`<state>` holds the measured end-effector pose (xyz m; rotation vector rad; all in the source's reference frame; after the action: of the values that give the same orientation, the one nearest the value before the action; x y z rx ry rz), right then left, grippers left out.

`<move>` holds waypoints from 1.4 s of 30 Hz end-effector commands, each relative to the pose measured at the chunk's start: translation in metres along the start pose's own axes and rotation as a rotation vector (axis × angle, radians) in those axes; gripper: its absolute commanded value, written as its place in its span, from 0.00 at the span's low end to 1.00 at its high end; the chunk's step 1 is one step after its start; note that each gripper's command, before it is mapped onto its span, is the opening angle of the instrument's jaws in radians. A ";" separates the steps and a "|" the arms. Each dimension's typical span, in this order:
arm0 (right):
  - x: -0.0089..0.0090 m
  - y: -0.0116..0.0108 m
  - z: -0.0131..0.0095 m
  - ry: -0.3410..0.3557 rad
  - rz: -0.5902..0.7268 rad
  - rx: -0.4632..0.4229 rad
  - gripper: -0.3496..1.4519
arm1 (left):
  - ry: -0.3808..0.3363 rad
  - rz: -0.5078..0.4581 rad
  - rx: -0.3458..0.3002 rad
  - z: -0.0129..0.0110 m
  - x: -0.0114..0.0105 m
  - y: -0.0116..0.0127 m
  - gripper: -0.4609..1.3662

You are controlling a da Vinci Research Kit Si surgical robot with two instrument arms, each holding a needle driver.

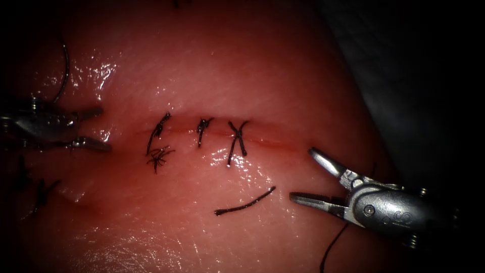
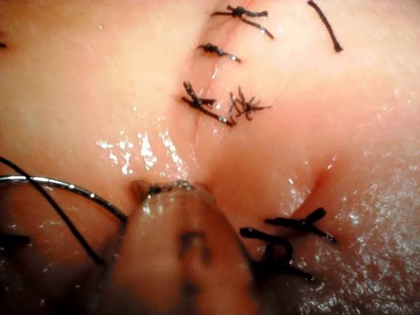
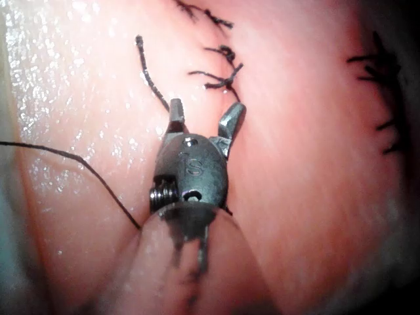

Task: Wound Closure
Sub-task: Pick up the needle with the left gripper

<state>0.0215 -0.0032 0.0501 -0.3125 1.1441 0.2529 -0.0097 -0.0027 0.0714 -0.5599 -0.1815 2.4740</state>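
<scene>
The cut runs across the tissue with three dark stitches over it. My left tool sits at the cut's left end, jaws open and holding nothing. The curved needle rests on the tissue beside that tool, free of both tools; one end passes behind the tool's wrist. Thread crosses the needle. My right tool hovers at the cut's right end below the line, jaws wide open and empty.
A loose cut piece of thread lies on the tissue just left of the right tool. Frayed knot tails sit under the leftmost stitch. Another thread trails below the right tool. Older stitches mark the far left.
</scene>
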 end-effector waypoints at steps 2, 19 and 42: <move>0.0001 0.0000 0.0000 0.000 -0.005 0.005 0.84 | 0.000 0.000 0.000 0.0000 0.0000 0.0001 0.55; 0.0000 0.0000 0.0000 -0.002 -0.005 0.008 0.84 | 0.040 -0.050 -0.001 -0.0039 0.0033 0.0002 0.64; -0.0001 -0.0001 0.0001 -0.004 -0.006 0.009 0.85 | 0.049 -0.106 0.040 -0.0111 0.0057 0.0004 0.82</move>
<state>0.0216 -0.0033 0.0502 -0.3132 1.1394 0.2465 -0.0089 0.0003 0.0594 -0.5810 -0.1450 2.3533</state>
